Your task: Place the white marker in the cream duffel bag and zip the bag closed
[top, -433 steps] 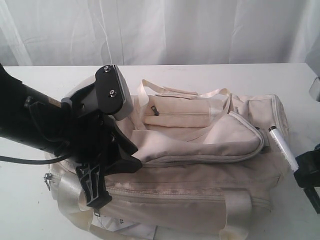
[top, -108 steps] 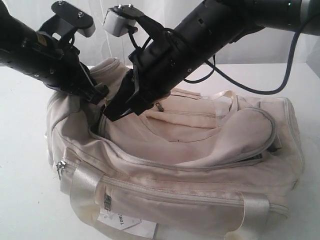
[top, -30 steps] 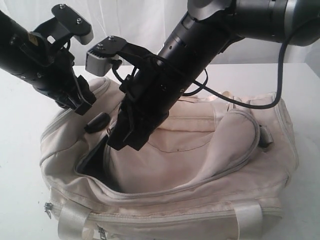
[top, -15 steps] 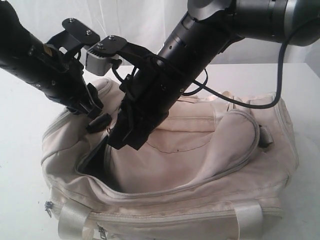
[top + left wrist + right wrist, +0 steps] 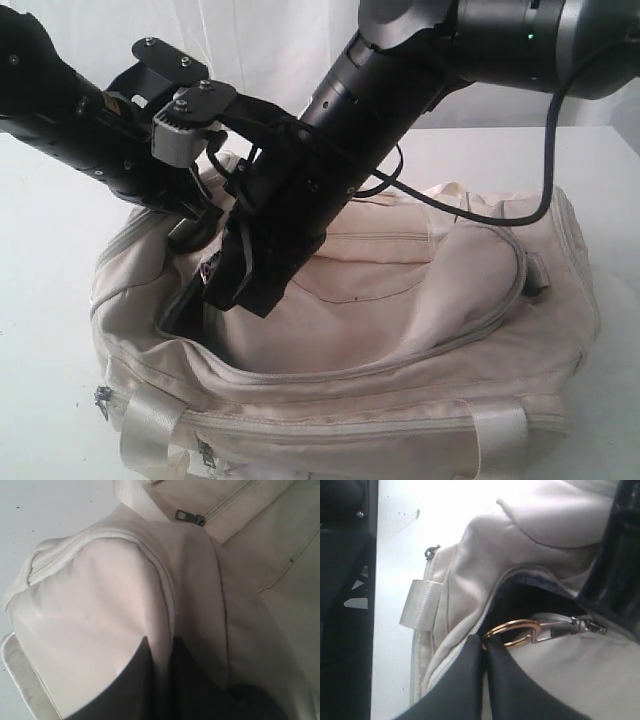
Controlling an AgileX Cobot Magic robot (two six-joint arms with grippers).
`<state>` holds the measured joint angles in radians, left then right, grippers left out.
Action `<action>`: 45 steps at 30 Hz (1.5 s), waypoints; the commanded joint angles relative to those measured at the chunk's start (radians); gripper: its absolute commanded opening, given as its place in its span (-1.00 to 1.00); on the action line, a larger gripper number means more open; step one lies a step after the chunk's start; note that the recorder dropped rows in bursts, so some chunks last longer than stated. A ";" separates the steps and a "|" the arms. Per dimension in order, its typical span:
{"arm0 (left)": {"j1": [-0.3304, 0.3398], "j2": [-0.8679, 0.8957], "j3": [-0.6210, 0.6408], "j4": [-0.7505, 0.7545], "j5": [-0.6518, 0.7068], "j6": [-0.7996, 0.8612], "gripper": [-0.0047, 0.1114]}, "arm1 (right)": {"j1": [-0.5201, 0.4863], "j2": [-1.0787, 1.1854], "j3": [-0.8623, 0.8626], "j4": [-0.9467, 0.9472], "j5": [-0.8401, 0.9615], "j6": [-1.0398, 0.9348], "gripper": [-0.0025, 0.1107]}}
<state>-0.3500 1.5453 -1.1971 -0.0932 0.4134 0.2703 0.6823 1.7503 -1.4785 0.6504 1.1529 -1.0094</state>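
Note:
The cream duffel bag [image 5: 400, 330] lies across the table, its main zipper open along the top and dark lining showing at the left end [image 5: 185, 312]. My left gripper [image 5: 195, 228] is shut on a fold of cream fabric [image 5: 100, 605] at that end, the fingers [image 5: 145, 680] pinching it. My right gripper [image 5: 235, 290] reaches across to the same end. It is shut on the brass ring [image 5: 512, 630] of the main zipper's pull, next to the grey slider [image 5: 585, 624]. The white marker is out of view.
The bag rests on a white table [image 5: 40, 300] with a pale curtain [image 5: 270, 40] behind. A webbing handle [image 5: 150, 435] hangs over the near side. A small dark pocket zipper pull [image 5: 190, 517] lies on the bag's top. Both arms crowd the bag's left end.
The left arm came down and right onto the bag's left end and shut on its fabric. The right gripper shifted a little left and down with the zipper ring.

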 commanded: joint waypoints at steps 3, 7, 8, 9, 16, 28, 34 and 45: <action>-0.001 0.002 -0.002 -0.003 -0.046 -0.009 -0.92 | 0.055 -0.013 0.004 0.031 0.068 0.025 -0.93; -0.001 0.002 -0.002 -0.003 -0.046 -0.009 -0.92 | 0.060 -0.013 0.004 0.034 0.068 0.049 -0.93; -0.001 0.002 -0.002 -0.003 -0.046 -0.009 -0.92 | 0.063 -0.013 0.004 0.034 0.068 0.054 -0.93; -0.001 0.002 -0.002 -0.003 -0.046 -0.009 -0.92 | 0.068 -0.013 0.004 0.034 0.068 0.056 -0.93; -0.001 0.002 -0.002 0.035 -0.070 -0.009 -0.92 | 0.114 -0.013 0.004 0.030 0.068 0.080 -0.93; 0.058 0.002 -0.002 0.035 -0.083 -0.036 -0.92 | 0.116 -0.015 0.064 -0.067 0.068 0.158 -0.93; 0.058 0.002 -0.002 0.035 -0.069 -0.036 -0.92 | 0.116 -0.015 0.073 -0.104 0.068 0.205 -0.93; 0.058 -0.029 -0.002 0.018 -0.059 -0.036 -0.83 | 0.114 -0.015 0.073 -0.107 0.068 0.203 -0.93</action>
<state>-0.2950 1.5491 -1.1953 -0.0640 0.3539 0.2409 0.7987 1.7465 -1.4095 0.5405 1.2131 -0.8069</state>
